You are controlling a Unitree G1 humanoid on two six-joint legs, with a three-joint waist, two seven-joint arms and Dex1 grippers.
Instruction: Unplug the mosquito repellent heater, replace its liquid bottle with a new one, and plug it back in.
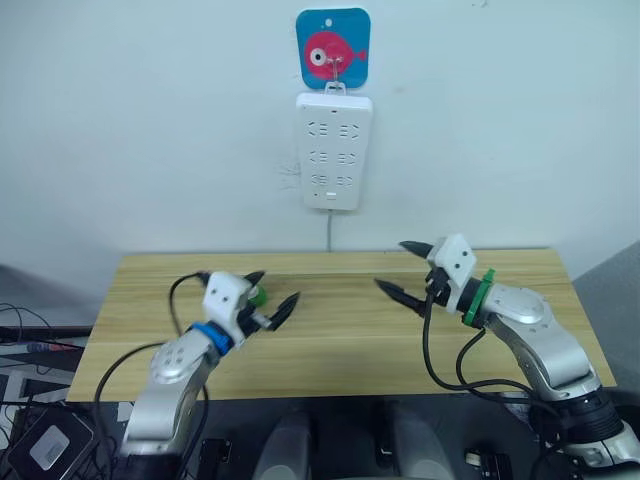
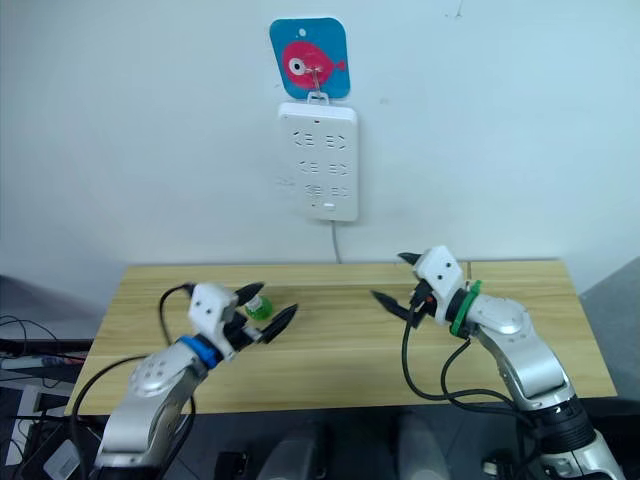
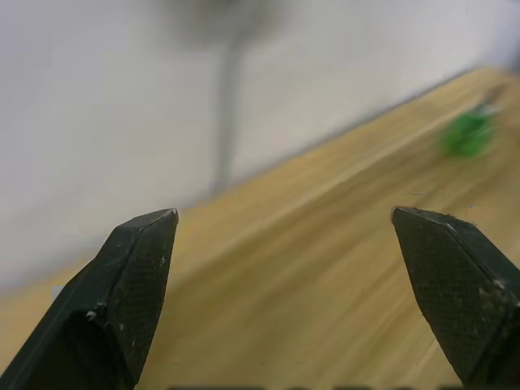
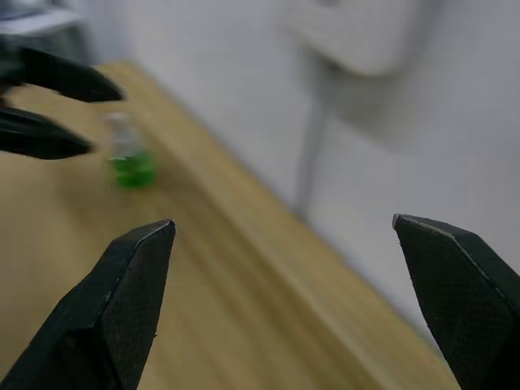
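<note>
Hovering released over the table (image 1: 330, 340), both jaws empty; right wrist view shows the green bottle (image 4: 132, 166) upright (blurred).

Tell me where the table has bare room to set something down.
The table is bare between the left gripper and the right gripper, and along the near edge. It is tight only by the green bottle beside the left gripper.

white power strip (image 1: 334, 151) hangs under what looks like a fish hook plate (image 1: 333, 47).
</note>
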